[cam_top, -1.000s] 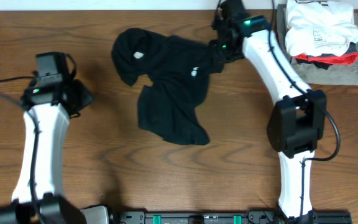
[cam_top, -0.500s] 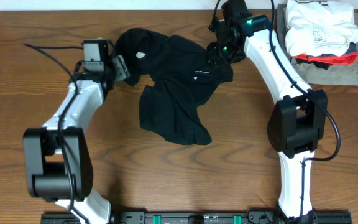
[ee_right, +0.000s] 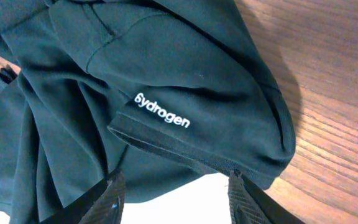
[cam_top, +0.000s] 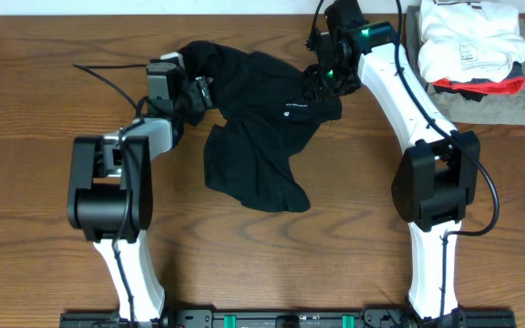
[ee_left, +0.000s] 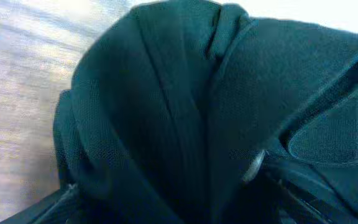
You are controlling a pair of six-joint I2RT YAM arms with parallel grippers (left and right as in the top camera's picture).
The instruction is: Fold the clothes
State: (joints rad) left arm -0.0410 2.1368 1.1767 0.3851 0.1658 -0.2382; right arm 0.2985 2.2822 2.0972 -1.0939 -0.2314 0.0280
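Black T-shirt (cam_top: 255, 137), crumpled, brown wooden table (cam_top: 335, 260)

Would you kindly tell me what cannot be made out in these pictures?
Left fingers: open or shut unclear; overhead they merge with the black T-shirt, and blurred cloth fills the left wrist view.
Garment pile: cut off by the overhead's top edge; lower layers hidden under the white garment.
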